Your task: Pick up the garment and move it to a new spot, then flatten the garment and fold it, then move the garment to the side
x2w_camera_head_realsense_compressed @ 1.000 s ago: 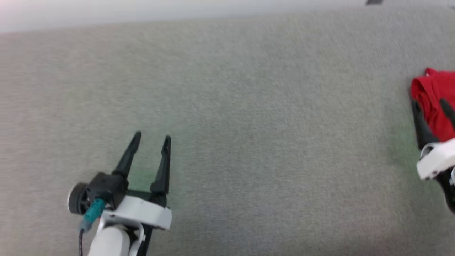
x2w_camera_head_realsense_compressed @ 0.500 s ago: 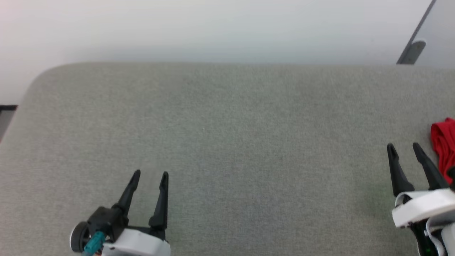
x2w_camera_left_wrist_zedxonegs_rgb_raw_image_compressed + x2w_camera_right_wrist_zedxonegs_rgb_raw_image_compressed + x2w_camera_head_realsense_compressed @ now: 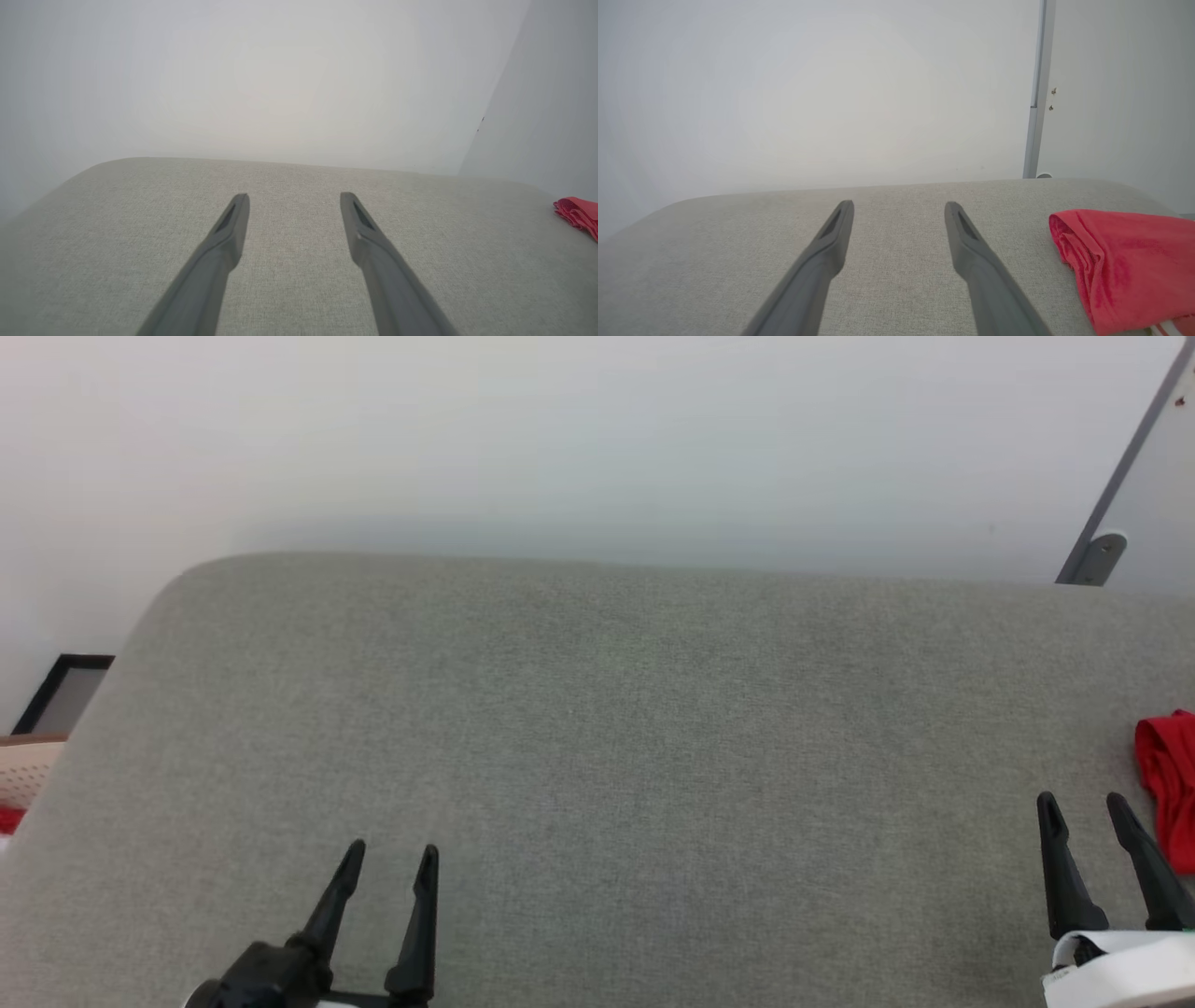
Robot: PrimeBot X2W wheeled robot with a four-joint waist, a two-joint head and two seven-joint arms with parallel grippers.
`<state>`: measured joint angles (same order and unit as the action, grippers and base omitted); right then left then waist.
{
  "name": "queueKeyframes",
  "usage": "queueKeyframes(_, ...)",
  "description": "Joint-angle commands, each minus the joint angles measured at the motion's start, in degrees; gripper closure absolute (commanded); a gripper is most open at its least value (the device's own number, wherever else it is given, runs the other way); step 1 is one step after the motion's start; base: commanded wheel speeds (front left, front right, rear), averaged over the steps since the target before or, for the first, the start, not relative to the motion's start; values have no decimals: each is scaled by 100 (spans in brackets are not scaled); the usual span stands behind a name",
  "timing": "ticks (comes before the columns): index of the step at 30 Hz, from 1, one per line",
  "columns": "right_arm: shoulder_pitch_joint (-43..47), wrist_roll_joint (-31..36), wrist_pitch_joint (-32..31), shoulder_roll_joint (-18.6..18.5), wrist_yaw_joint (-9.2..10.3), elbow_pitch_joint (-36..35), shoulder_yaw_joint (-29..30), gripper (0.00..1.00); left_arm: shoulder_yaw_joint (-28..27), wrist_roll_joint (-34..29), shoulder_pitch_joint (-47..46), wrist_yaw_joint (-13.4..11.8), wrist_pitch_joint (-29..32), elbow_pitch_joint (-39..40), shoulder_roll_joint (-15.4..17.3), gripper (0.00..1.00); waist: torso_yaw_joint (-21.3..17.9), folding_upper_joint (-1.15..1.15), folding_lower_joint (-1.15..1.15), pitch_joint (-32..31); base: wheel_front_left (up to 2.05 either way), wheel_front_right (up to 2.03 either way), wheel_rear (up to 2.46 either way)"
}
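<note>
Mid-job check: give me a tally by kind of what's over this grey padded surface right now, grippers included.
Red fabric garment: 1
Dark two-fingered grippers, both open: 2 (left gripper, right gripper)
Total: 3

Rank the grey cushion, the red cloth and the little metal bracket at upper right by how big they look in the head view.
1. grey cushion, by far
2. red garment, cut off by the picture's right edge
3. metal bracket, farther back, so its true size is unsure
</note>
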<state>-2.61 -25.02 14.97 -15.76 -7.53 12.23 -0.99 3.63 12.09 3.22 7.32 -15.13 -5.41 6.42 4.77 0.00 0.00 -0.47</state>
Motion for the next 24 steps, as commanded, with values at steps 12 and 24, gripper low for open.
queueKeyframes(12, 730, 204, -32, 317, 9, -826, 425, 0, -150, 310, 556, 22, 4, 452, 94, 0, 155, 0, 0, -104, 0, 0, 0)
queueKeyframes(24, 857, 202, -115, 441, 9, -1059, 536, 0, -84, 500, 568, 22, 4, 504, 112, 0, 147, 0, 0, -84, 0, 0, 0)
